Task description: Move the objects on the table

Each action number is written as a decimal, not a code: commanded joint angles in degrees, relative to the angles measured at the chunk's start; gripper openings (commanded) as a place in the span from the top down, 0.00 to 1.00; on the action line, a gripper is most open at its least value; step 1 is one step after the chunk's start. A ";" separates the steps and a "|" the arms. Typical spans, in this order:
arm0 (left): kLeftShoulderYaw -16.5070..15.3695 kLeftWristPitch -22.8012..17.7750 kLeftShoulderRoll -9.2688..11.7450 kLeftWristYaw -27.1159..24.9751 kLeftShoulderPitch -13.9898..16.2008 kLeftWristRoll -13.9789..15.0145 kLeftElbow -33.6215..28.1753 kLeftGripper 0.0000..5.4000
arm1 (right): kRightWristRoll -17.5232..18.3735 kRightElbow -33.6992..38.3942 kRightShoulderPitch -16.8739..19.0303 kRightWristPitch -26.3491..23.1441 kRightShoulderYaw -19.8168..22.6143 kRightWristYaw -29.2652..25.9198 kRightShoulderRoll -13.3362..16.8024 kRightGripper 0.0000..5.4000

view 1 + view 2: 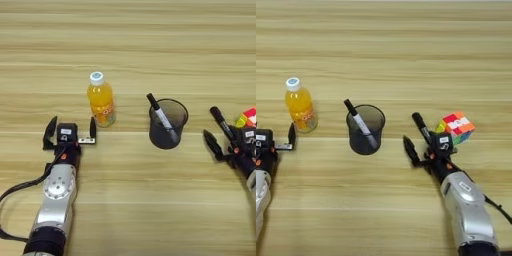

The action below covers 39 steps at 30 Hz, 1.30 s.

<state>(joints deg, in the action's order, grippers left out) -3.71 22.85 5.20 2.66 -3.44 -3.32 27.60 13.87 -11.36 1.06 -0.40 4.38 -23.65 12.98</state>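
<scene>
An orange-juice bottle [101, 100] with a white cap stands upright left of centre. My left gripper [71, 131] is open just in front of it. Its right finger [93, 129] is close to the bottle's base, and nothing lies between the fingers. A black mesh pen cup [168, 124] stands at the centre with one black marker pen [161, 117] leaning inside it. My right gripper [416, 137] is open around a black marker pen, right of the cup. The multicoloured puzzle cube [456, 126] lies just beyond its wrist, to the right.
The light-wood table [130, 45] fills both views. A black cable [25, 186] loops off the left forearm at the lower left.
</scene>
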 commanded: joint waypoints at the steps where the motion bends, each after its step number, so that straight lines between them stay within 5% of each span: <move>1: 0.30 -0.25 -0.32 0.12 0.14 -0.13 -0.64 0.00 | -0.51 -1.53 1.67 -2.67 -0.73 0.11 -0.51 0.29; 27: 0.27 -0.25 -0.21 0.05 0.18 -0.15 -0.80 0.00 | -1.72 0.69 2.60 -4.35 -6.40 -0.42 -4.36 0.85; 32: 0.29 -0.28 -0.24 0.05 0.03 -0.13 -0.65 0.00 | -1.77 0.45 2.43 -3.90 -6.35 -0.53 -4.15 0.85; 39: 0.23 -0.24 -0.19 -0.05 -0.26 -0.03 -0.28 0.00 | -1.77 2.53 2.60 -1.71 -5.67 -0.27 -4.17 0.65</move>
<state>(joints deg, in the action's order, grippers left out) -3.72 22.85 5.22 2.65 -3.21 -3.32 27.11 12.53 -8.56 1.70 -1.42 -1.27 -24.14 8.81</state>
